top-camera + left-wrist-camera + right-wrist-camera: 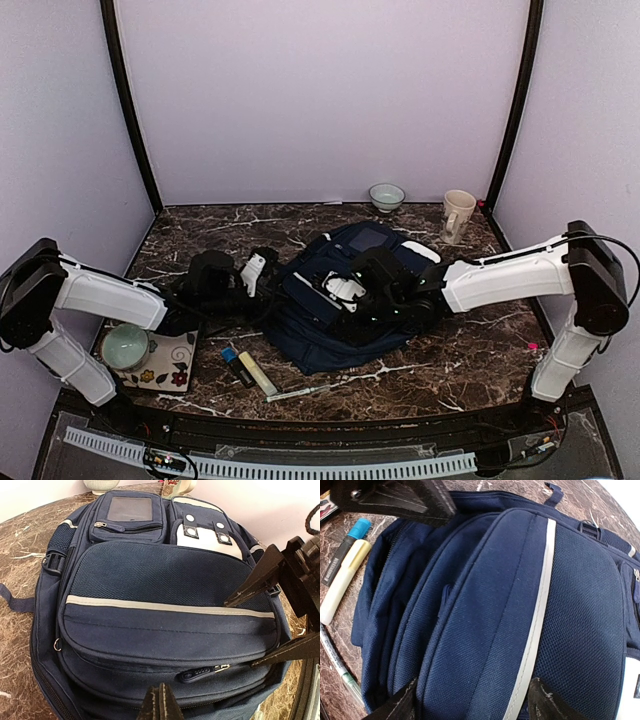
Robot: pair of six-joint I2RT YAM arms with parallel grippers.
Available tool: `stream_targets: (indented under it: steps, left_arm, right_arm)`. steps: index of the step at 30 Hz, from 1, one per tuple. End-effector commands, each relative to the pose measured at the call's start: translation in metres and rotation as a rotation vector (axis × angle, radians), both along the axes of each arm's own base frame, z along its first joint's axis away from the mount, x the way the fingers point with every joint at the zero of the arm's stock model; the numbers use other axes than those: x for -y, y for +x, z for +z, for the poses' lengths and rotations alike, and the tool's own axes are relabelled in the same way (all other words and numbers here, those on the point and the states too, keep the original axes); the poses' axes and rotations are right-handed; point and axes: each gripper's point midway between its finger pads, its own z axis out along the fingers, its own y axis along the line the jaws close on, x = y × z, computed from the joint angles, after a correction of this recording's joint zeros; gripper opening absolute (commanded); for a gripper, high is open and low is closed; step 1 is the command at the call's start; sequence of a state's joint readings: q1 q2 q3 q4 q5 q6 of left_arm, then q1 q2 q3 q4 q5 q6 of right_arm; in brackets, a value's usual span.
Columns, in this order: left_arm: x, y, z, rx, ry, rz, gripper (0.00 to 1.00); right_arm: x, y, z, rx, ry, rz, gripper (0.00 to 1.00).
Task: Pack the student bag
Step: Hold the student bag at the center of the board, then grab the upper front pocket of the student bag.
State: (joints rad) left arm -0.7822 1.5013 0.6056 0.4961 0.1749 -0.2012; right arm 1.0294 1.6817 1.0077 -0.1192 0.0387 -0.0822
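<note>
item: student bag [322, 340], navy fabric backpack, lying flat on its back at the centre of a dark marble table [450, 350], its top end toward 1 o'clock and its bottom edge toward 7 o'clock in the overhead view. front pocket [165, 575] of mesh weave crossed by a pale stripe [165, 607]. above it a small pocket with a clear window [130, 509] and, beside that, a white patch with dark squares [205, 535]. zip pull [200, 674] lying under the front pocket's lower lip. left gripper [160, 706]: at 9 o'clock of the bag, fingers pressed together at the bag's edge; whether any fabric is pinched between them cannot be told. right gripper [475, 680]: reaching in from 3 o'clock, fingers spread wide over the front pocket, one tip at the stripe and the other near the zip pull; nothing held, and contact with the fabric cannot be told. surrounding items: small pale bowl [387, 196] at 12 o'clock of the bag by the back wall; cream mug [458, 214] at 1 o'clock, upright; pale green bowl [126, 346] at 8 o'clock, resting on a floral cloth [170, 368]. at 7 o'clock, just beside the bag's bottom edge, a black marker with blue cap [342, 550], a yellow highlighter [342, 582] alongside it, and a thin pen [347, 680] a little further out.
</note>
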Motion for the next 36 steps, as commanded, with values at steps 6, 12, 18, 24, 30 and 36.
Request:
stream_targets:
  steps: [6,12,18,24,30,36]
  left_arm:
    - [0.006,-0.008,0.01,0.053,0.003,-0.043,0.02]
    - [0.018,-0.012,0.011,0.11,0.033,-0.091,0.19]
    - [0.031,-0.017,0.007,0.106,0.026,-0.155,0.4]
    - [0.035,-0.016,0.004,0.134,0.017,-0.156,0.6]
    - [0.042,-0.005,-0.003,0.12,0.034,-0.136,0.63]
    - [0.047,-0.014,0.008,0.139,-0.048,-0.18,0.7]
  right_arm:
    - [-0.004,0.01,0.014,0.089,0.04,-0.012,0.29]
    - [-0.005,0.016,0.029,0.134,0.081,-0.032,0.03]
    - [0.001,0.024,0.041,0.169,0.13,-0.085,0.0]
    - [0.004,0.024,0.055,0.181,0.179,-0.1,0.0]
    - [0.005,0.024,0.065,0.193,0.221,-0.104,0.0]
    - [0.007,0.023,0.068,0.198,0.232,-0.097,0.0]
